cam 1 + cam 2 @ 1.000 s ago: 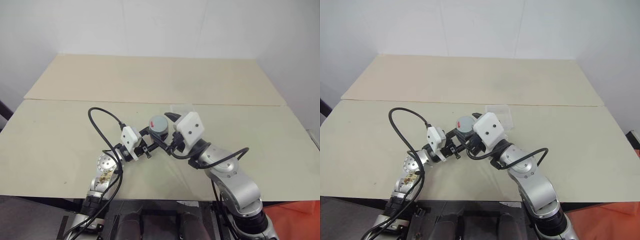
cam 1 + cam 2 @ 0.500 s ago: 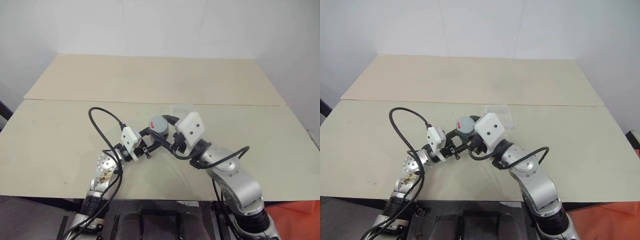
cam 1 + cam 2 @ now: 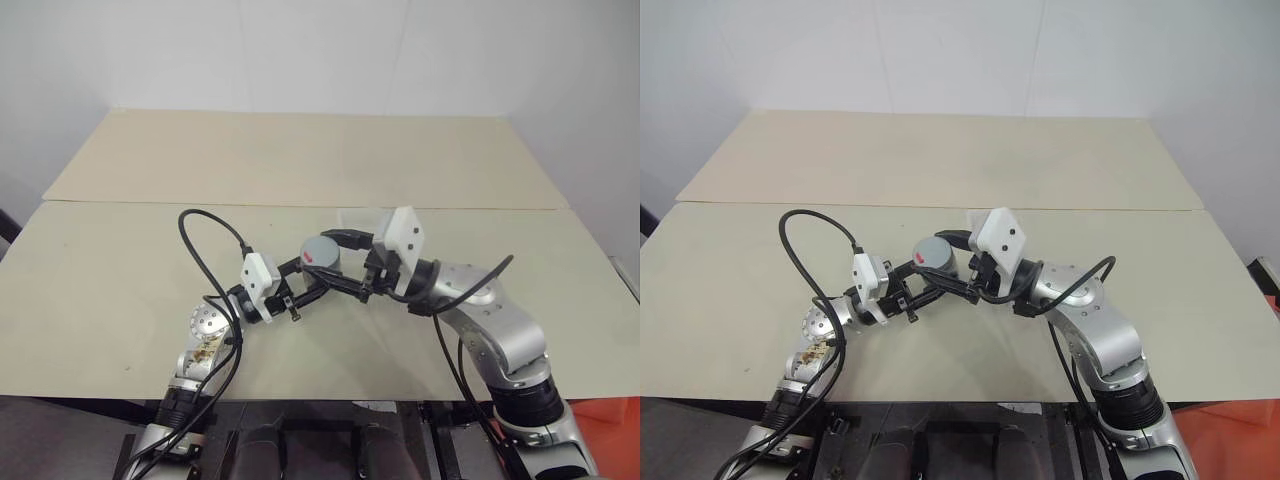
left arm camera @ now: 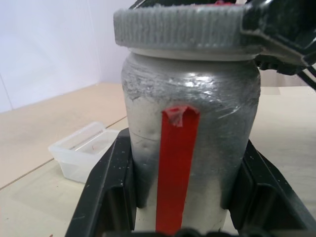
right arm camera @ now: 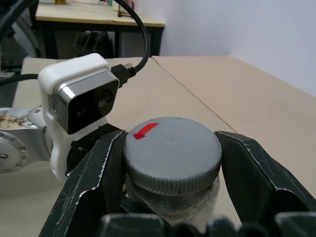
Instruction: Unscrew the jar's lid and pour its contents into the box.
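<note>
The jar (image 4: pixel 190 148) is a silvery-clear cylinder with a red strip down its side. It is held upright just above the table, near the front middle. My left gripper (image 3: pixel 308 282) is shut on the jar's body, one black finger (image 4: pixel 111 197) on each side. The grey ribbed lid (image 5: pixel 173 153), marked with a small red tag, sits on the jar. My right gripper (image 3: pixel 336 258) reaches in from the right and is shut on the lid's rim. The clear plastic box (image 4: pixel 81 150) rests on the table just beyond the jar, partly hidden in the head views by my right wrist.
The beige table (image 3: pixel 150 260) has a seam running across it, and a second panel (image 3: pixel 300 150) reaches back to the white wall. A black cable (image 3: pixel 205 250) loops up from my left arm, to the left of the jar.
My right gripper has closed on the lid. Its wrist has swung out to the right and turned. The left gripper and the jar have stayed in place.
</note>
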Robot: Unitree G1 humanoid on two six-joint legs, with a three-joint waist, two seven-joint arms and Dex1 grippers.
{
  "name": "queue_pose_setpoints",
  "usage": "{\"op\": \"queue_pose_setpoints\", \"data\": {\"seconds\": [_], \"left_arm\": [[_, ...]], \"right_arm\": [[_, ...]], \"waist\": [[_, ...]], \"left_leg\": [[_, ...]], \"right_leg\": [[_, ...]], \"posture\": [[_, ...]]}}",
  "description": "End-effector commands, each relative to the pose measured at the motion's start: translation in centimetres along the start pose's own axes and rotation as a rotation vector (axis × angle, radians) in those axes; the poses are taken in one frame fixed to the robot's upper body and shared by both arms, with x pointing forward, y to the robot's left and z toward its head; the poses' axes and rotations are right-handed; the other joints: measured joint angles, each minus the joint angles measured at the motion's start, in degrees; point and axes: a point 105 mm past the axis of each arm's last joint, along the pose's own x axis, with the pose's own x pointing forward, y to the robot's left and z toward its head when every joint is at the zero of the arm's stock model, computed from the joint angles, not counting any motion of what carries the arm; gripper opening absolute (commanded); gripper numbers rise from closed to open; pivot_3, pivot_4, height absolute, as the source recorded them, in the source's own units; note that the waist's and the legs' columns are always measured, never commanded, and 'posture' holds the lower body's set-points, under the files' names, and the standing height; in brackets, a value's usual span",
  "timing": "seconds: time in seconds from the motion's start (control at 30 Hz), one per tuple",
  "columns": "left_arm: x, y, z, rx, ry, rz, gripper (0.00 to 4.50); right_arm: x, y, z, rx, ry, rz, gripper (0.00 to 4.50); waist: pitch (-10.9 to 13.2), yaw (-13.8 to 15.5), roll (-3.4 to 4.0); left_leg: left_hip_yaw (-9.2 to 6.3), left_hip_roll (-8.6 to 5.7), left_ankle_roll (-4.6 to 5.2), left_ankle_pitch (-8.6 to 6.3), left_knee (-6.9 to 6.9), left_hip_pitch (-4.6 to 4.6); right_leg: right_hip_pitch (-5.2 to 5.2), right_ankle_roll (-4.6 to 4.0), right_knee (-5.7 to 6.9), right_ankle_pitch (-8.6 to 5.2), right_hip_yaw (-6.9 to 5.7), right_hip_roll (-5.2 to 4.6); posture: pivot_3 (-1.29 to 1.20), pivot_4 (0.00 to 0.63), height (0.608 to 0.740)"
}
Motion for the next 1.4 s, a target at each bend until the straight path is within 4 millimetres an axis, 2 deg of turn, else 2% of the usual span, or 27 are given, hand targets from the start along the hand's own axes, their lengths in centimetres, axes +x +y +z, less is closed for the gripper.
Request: {"op": "queue_pose_setpoints", "data": {"seconds": [0.03, 0.4, 0.53, 0.67, 0.73, 1.03, 1.2, 1.27, 1.33, 1.37, 1.4], "left_arm": [[-0.3, 0.0, 0.9, 0.027, -0.035, -0.002, 1.93], [-0.1, -0.4, 0.9, 0.031, -0.035, -0.019, 1.93], [-0.2, -0.2, 1.0, 0.036, -0.035, -0.005, 1.93], [-0.4, 0.7, 1.0, 0.051, -0.014, 0.036, 1.93], [-0.3, 1.7, 0.9, 0.037, 0.002, 0.074, 1.93], [0.7, 3.5, -0.1, 0.071, 0.086, 0.087, 1.93], [1.2, 4.1, -0.1, 0.073, 0.097, 0.092, 1.93], [1.5, 4.5, -0.2, 0.079, 0.107, 0.102, 1.93], [1.7, 4.7, -0.4, 0.098, 0.120, 0.107, 1.93], [1.8, 4.9, -0.5, 0.100, 0.125, 0.114, 1.93], [2.0, 5.1, -0.5, 0.098, 0.131, 0.126, 1.93]], "right_arm": [[-0.8, -1.1, 2.0, -0.052, -0.067, -0.033, 2.77], [-0.7, -1.5, 2.4, 0.022, -0.105, -0.050, 2.77], [-1.9, -3.3, 2.2, 0.031, -0.089, -0.183, 2.77], [-4.6, -5.9, -0.4, 0.026, 0.057, -0.410, 2.77], [-6.7, -6.4, -3.5, 0.033, 0.216, -0.506, 2.77], [-11.7, -4.5, -12.2, 0.088, 0.671, -0.654, 2.77], [-12.1, -3.8, -13.2, 0.159, 0.719, -0.669, 2.77], [-12.2, -3.7, -13.1, 0.185, 0.715, -0.673, 3.51], [-12.3, -3.9, -12.9, 0.186, 0.712, -0.696, 3.98], [-12.2, -4.0, -12.8, 0.178, 0.709, -0.701, 4.36], [-12.2, -4.2, -12.5, 0.169, 0.701, -0.717, 4.44]], "waist": [[0.00, 0.00, 0.00], [0.00, 0.01, 0.00], [0.00, 0.02, 0.00], [0.00, 0.70, 0.00], [0.00, 0.93, 0.00], [0.00, 0.72, 0.00], [-0.01, 0.72, -0.01], [-0.02, 0.83, -0.04], [-0.03, 0.95, -0.05], [-0.04, 0.97, -0.05], [-0.04, 0.97, -0.05]], "left_leg": [[0.00, 0.00, 0.00, 0.00, 0.00, 0.00], [0.00, 0.01, 0.00, 0.00, 0.00, 0.00], [0.01, 0.00, 0.00, 0.00, 0.00, 0.00], [0.02, -0.02, 0.00, 0.00, 0.00, -0.01], [0.04, -0.04, 0.00, 0.00, 0.00, -0.02], [0.05, -0.04, 0.00, 0.00, 0.00, -0.01], [0.01, -0.04, 0.00, 0.00, 0.00, 0.00], [0.01, -0.04, 0.00, 0.00, 0.00, 0.00], [0.00, -0.06, 0.00, 0.00, 0.00, 0.00], [0.00, -0.05, 0.00, 0.00, 0.00, 0.00], [0.00, -0.06, 0.00, 0.00, 0.00, 0.00]], "right_leg": [[0.00, 0.00, 0.00, 0.00, 0.00, 0.00], [-0.01, 0.00, 0.02, 0.00, 0.00, 0.00], [-0.01, 0.00, 0.02, 0.00, 0.00, -0.01], [0.01, 0.00, 0.00, 0.00, 0.00, -0.04], [-0.01, 0.00, 0.00, 0.00, 0.00, -0.05], [-0.01, 0.00, 0.00, 0.00, 0.03, -0.02], [0.03, 0.01, -0.03, -0.01, 0.02, -0.01], [0.05, 0.02, -0.03, 0.00, 0.02, -0.01], [0.06, 0.02, -0.03, 0.00, 0.02, -0.02], [0.06, 0.02, -0.04, 0.00, 0.02, -0.01], [0.06, 0.03, -0.04, 0.00, 0.02, -0.01]], "posture": [[0.00, 0.150, 0.740], [0.00, 0.150, 0.740], [0.00, 0.150, 0.740], [0.00, 0.150, 0.740], [0.00, 0.150, 0.740], [0.00, 0.150, 0.740], [0.00, 0.150, 0.740], [0.00, 0.150, 0.740], [0.00, 0.150, 0.740], [0.00, 0.150, 0.740], [0.00, 0.150, 0.740]]}}
